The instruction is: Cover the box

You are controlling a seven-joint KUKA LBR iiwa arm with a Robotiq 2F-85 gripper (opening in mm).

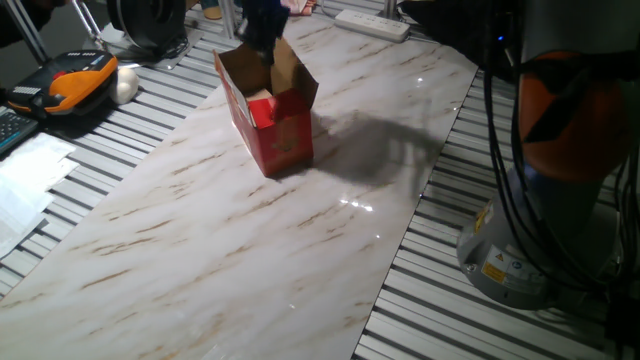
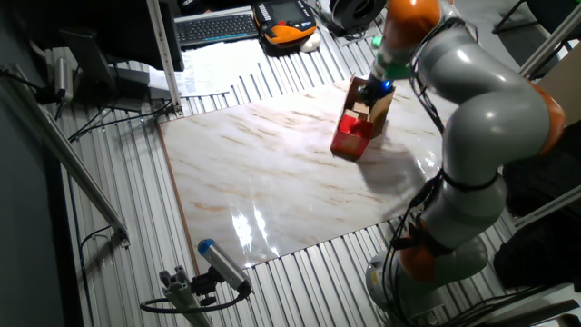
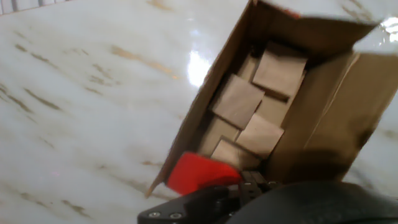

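The box (image 1: 272, 130) is a small red carton that stands upright on the marble table top (image 1: 250, 250). Its top is open and its brown flaps (image 1: 290, 70) stand up. It also shows in the other fixed view (image 2: 352, 136). The hand view looks down into the box (image 3: 261, 112), where several light wooden blocks lie. A red flap (image 3: 200, 173) is bent inward close to my fingertips. My gripper (image 1: 266, 48) hangs over the far top edge of the box, with the jaws together. I cannot tell whether it touches the flap. The white label is out of view.
A white power strip (image 1: 372, 24) lies at the table's far edge. An orange and black device (image 1: 78, 82), a white object (image 1: 126, 84) and papers (image 1: 25, 180) lie on the slatted surface at the left. My arm's base (image 1: 545, 230) stands at the right.
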